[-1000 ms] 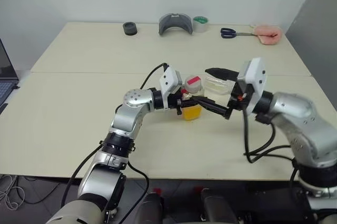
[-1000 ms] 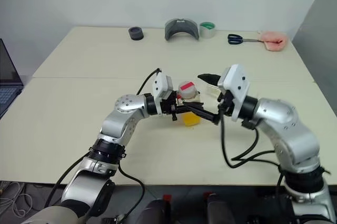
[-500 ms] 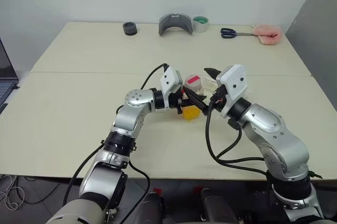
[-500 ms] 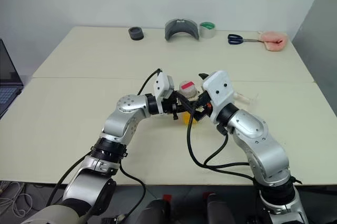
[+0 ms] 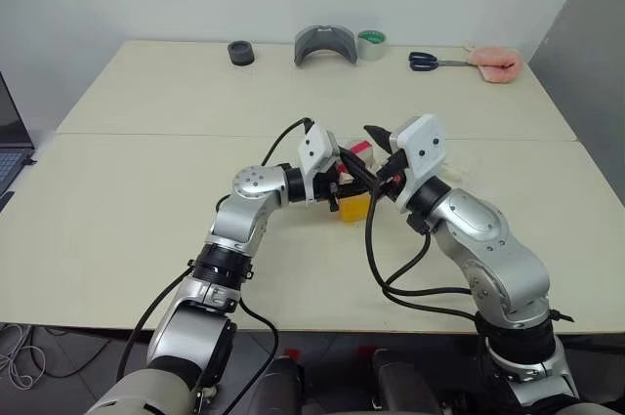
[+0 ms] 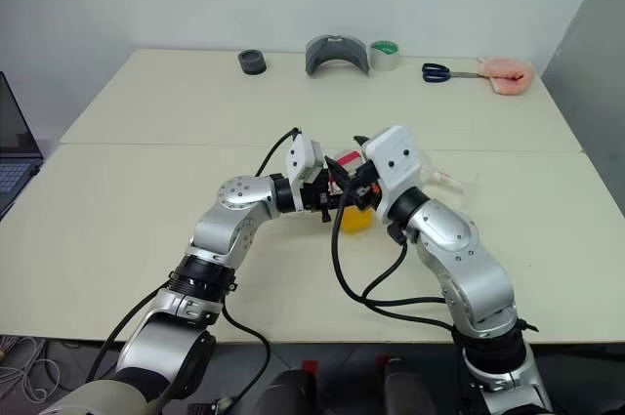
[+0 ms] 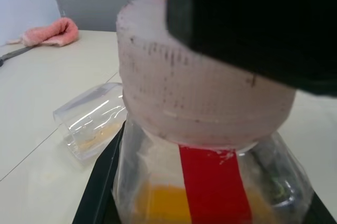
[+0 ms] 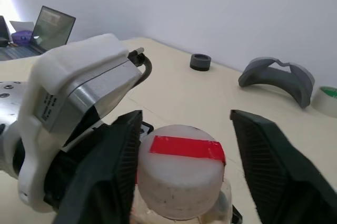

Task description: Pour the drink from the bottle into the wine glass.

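Observation:
A small clear bottle (image 5: pixel 354 202) with a red label strip stands upright at the middle of the table. The orange drink (image 7: pixel 163 205) fills its lower part. My left gripper (image 5: pixel 344 194) is shut on the bottle's body from the left. My right gripper (image 8: pixel 184 118) straddles the pinkish cap (image 8: pixel 181 174). One finger (image 8: pixel 118 166) lies against the cap and the other stands a little off it, so the gripper is open. The wine glass (image 7: pixel 95 121) lies on its side on the table to the right of the bottle and a little behind it, partly hidden by my right hand.
Along the far edge lie a black roll (image 5: pixel 240 52), a grey curved piece (image 5: pixel 326 44), a green tape roll (image 5: pixel 371 42), scissors (image 5: pixel 425 61) and a pink cloth (image 5: pixel 493 63). A laptop (image 5: pixel 8 142) sits at the left edge.
My right gripper has swung left to the bottle's cap, and its fingers have narrowed around it. The left gripper and the bottle have stayed put.

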Robot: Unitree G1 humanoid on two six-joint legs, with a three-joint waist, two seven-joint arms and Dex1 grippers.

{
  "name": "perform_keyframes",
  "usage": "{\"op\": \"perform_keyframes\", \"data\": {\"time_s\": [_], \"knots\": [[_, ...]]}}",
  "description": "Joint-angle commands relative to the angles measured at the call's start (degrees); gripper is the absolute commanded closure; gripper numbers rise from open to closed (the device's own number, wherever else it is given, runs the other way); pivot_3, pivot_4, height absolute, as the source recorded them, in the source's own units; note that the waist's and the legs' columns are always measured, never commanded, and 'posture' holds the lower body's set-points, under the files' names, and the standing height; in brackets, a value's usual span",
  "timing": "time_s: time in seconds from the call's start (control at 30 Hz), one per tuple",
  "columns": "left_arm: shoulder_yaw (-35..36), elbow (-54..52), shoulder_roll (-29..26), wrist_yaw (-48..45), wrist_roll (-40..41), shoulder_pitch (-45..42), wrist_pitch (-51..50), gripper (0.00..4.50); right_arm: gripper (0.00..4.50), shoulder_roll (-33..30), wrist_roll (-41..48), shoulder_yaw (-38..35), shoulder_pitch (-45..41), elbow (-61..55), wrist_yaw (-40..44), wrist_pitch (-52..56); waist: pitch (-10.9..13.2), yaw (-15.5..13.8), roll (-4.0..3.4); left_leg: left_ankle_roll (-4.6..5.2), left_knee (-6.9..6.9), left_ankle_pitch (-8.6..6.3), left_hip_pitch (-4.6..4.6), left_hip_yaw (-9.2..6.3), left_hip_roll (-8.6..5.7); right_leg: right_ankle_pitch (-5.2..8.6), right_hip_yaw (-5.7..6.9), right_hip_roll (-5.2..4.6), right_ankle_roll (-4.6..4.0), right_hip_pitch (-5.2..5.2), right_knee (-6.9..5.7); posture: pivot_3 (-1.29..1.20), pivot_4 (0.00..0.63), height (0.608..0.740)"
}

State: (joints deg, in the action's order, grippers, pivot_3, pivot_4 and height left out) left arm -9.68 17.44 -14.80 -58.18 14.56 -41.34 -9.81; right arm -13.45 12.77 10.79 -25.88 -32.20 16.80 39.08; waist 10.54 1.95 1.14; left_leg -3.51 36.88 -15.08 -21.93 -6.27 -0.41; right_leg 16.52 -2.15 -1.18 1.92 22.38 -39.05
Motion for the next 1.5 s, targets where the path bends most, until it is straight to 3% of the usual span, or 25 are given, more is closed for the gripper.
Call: {"op": "perform_keyframes", "data": {"time_s": [0.03,0.4,0.77,0.87,0.97,1.13,1.23,1.33,1.5], "knots": [[0.21,-2.45,0.04,-0.25,0.18,-0.84,1.03,2.76,2.72,-0.24,0.3,-0.31,-0.34,-1.27,0.87,-0.85,0.0,-0.01,0.0,0.0,0.0,0.0,0.0,0.0,0.0,0.0,0.0,0.0,0.0,0.0,0.0,0.0,0.15,0.74],[0.17,-3.8,-0.42,-0.85,0.65,-1.14,-0.17,2.77,2.72,-3.15,5.83,-0.9,-2.22,2.18,9.14,2.54,0.0,0.06,0.0,0.0,0.0,0.0,0.0,0.01,0.0,0.0,-0.01,0.0,0.0,0.0,0.0,0.0,0.15,0.74],[0.96,-5.37,-2.24,-3.98,2.14,-2.24,-1.37,2.79,2.72,-20.75,12.59,-1.49,-15.93,23.73,45.18,-7.8,0.03,0.05,-0.04,0.04,0.01,-0.02,0.0,0.03,-0.01,0.0,0.04,0.0,0.0,-0.03,0.04,0.0,0.15,0.74],[1.19,-5.76,-2.49,-4.55,2.69,-2.14,-1.6,2.79,3.33,-21.98,12.96,-0.91,-17.94,26.3,49.41,-8.61,0.03,0.15,-0.04,0.05,0.02,-0.03,0.02,0.02,0.01,0.0,0.04,0.01,0.0,-0.02,0.03,0.0,0.15,0.74],[1.17,-6.24,-2.75,-5.08,3.38,-1.96,-1.88,2.79,4.41,-21.77,12.7,-0.5,-18.92,27.27,50.64,-8.66,0.03,0.15,-0.04,0.05,0.01,-0.03,0.02,0.02,0.02,0.0,0.04,0.01,0.0,-0.02,0.02,0.0,0.15,0.74],[1.17,-6.46,-2.97,-5.31,3.37,-1.73,-2.06,2.79,4.5,-19.84,13.77,-3.46,-19.25,27.02,46.94,-7.48,0.03,0.06,-0.04,0.04,0.04,-0.02,0.0,0.02,0.0,-0.01,0.03,-0.04,0.0,-0.02,0.02,0.0,0.15,0.74],[1.31,-6.39,-3.29,-5.41,3.23,-1.53,-2.16,2.79,3.96,-19.8,15.24,-7.15,-18.45,25.35,43.76,-5.84,0.03,-0.07,-0.04,0.04,0.04,-0.02,-0.01,0.0,0.01,-0.01,0.02,-0.04,0.0,-0.01,0.02,0.0,0.15,0.74],[1.52,-6.51,-3.63,-5.43,3.12,-1.26,-2.32,2.79,2.97,-20.43,18.66,-10.74,-16.61,21.15,41.42,-2.31,0.03,-0.15,-0.04,0.03,0.04,-0.02,-0.05,-0.01,0.01,-0.01,0.03,-0.09,0.0,-0.01,0.03,0.0,0.15,0.74],[1.71,-6.34,-3.99,-5.21,3.25,-1.19,-2.62,2.79,1.28,-16.93,20.77,-13.41,-10.88,8.54,29.13,2.98,0.03,-0.03,-0.04,0.03,0.03,-0.02,-0.06,-0.02,0.01,-0.01,0.02,-0.11,0.0,0.0,0.03,0.0,0.15,0.74]]}}
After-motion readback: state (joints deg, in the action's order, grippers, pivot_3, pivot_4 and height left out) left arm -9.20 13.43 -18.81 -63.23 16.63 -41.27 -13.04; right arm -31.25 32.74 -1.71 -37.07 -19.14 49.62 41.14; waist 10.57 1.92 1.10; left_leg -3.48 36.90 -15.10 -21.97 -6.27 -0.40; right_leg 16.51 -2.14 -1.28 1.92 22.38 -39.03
